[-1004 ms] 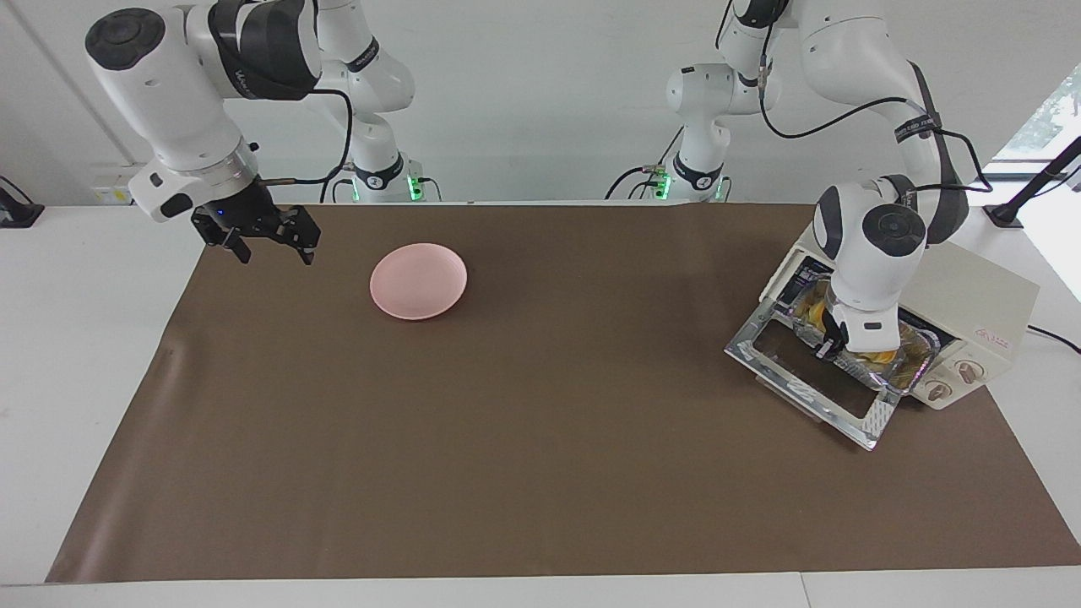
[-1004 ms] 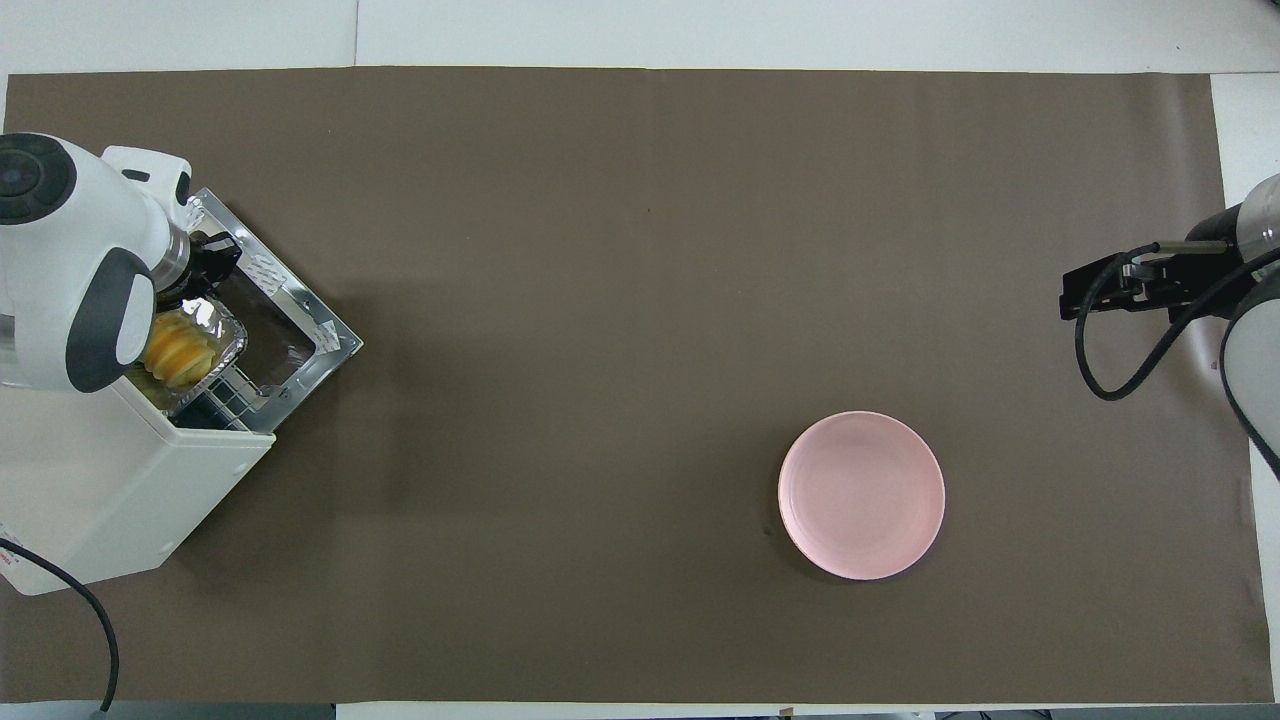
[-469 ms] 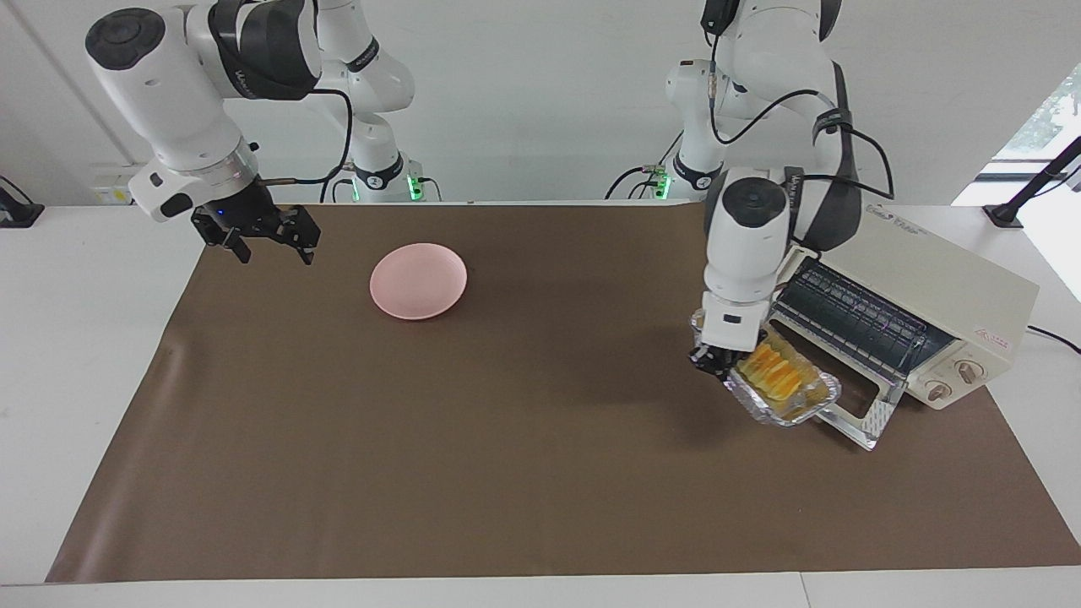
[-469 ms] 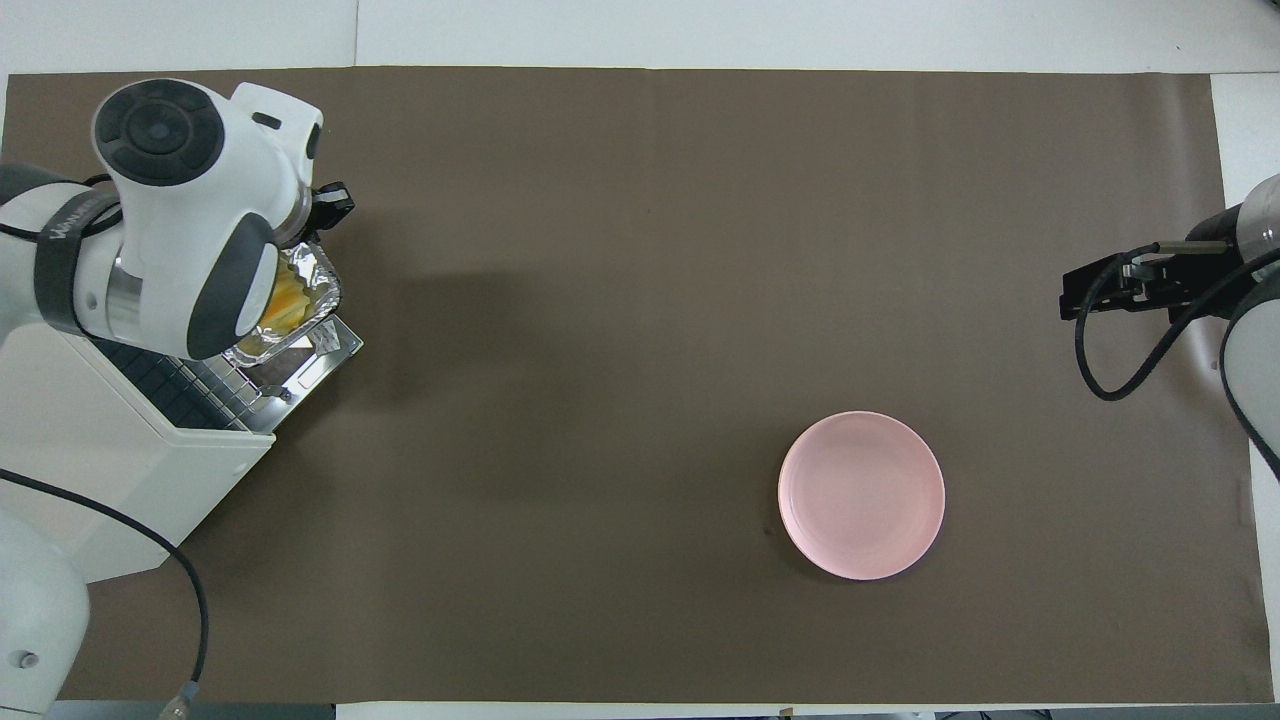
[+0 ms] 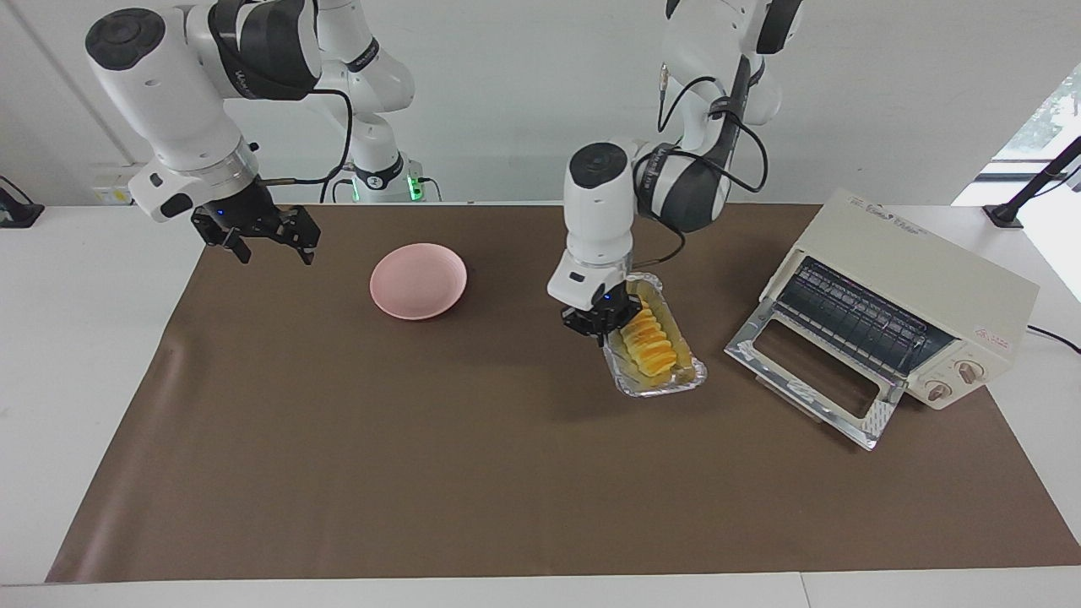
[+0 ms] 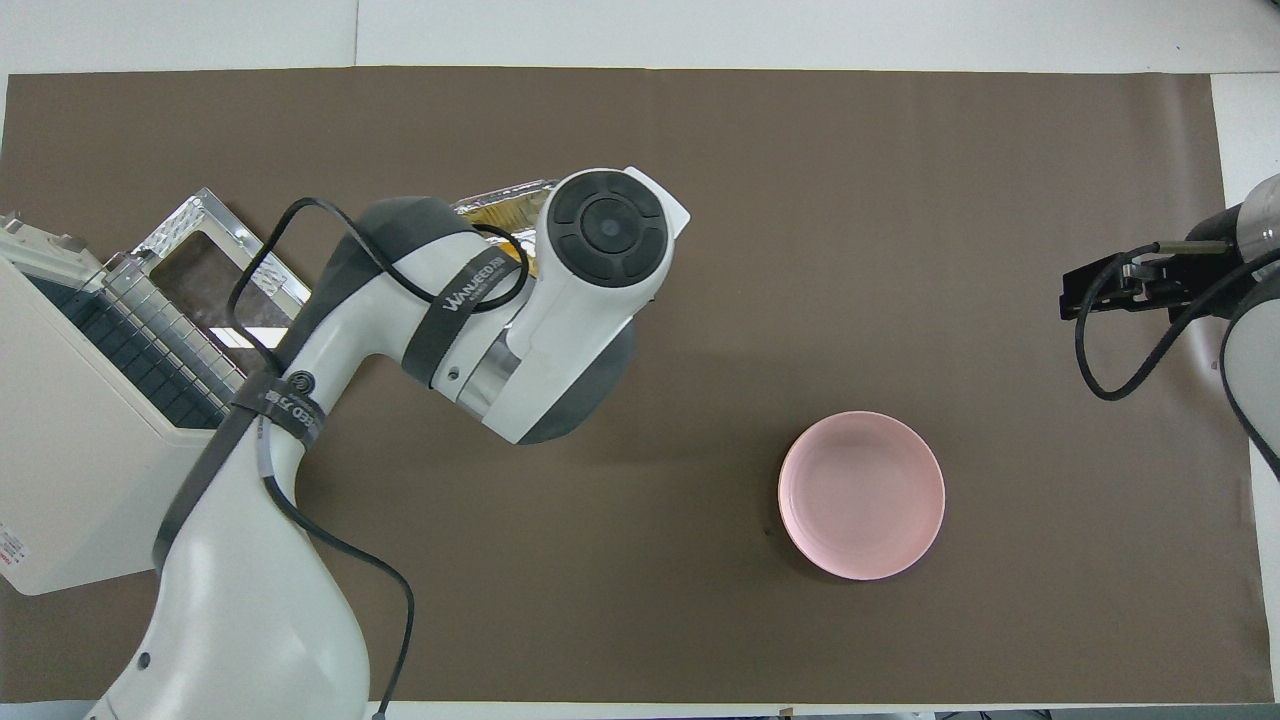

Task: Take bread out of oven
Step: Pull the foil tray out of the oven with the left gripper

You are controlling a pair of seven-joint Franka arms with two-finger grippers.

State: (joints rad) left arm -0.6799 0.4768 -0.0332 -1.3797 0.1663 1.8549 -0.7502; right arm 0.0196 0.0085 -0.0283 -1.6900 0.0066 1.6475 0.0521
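Left claw (image 5: 601,325) gripping foil tray (image 5: 671,382) of bread (image 5: 649,348), seemingly airborne, pink plate (image 5: 418,281) beside, right claw (image 5: 268,239) open.

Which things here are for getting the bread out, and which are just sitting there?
For the job: bread, in the foil tray gripped by the left end effector; open oven.

Just there: pink plate; right end effector, waiting over the mat's edge.
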